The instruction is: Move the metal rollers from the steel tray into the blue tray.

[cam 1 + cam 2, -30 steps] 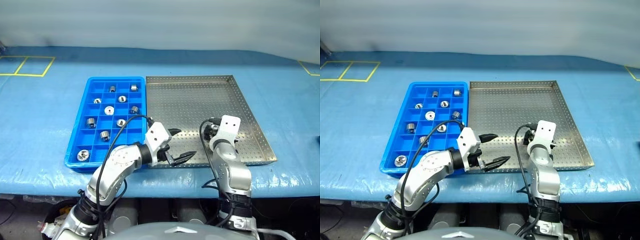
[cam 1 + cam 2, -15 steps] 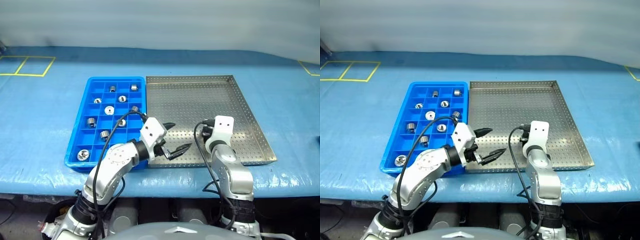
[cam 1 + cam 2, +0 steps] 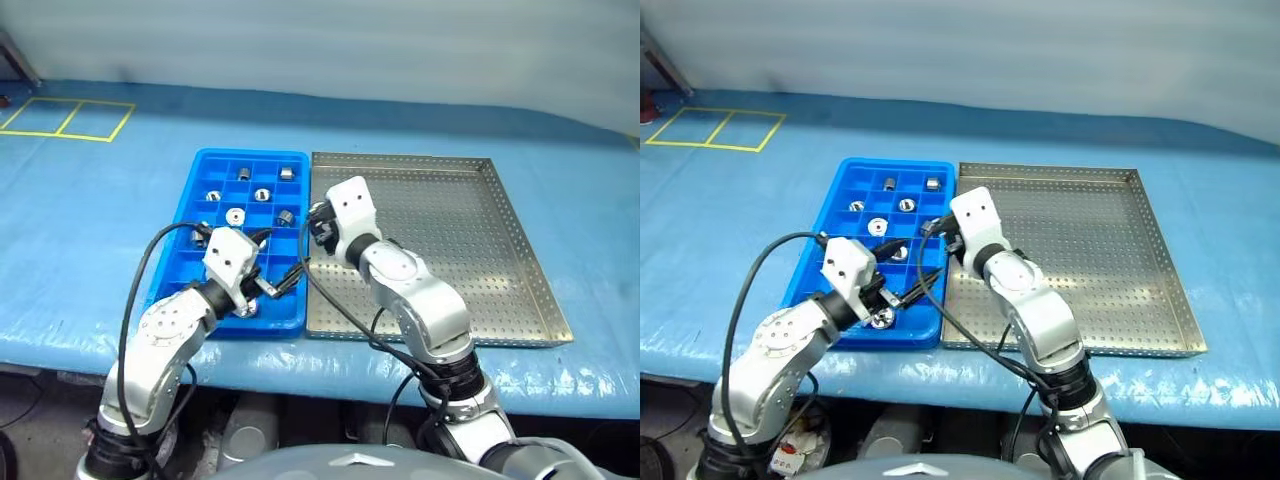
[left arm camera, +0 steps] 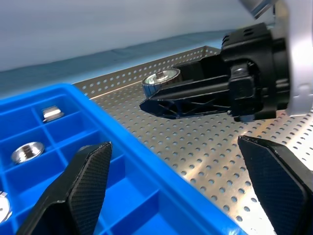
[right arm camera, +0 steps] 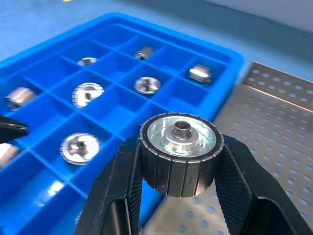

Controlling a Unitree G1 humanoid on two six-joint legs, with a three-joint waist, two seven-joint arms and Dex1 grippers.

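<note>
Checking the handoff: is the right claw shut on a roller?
Yes, shut on one: in the right wrist view the right claw fingers clamp both sides of a metal roller.

I can read no text, label, brand name or number anywhere in front of me, not on the trays, the rollers or my own arms. The only marking is a pair of yellow line boxes (image 3: 68, 119) taped on the blue table cover, and they carry no writing
</note>
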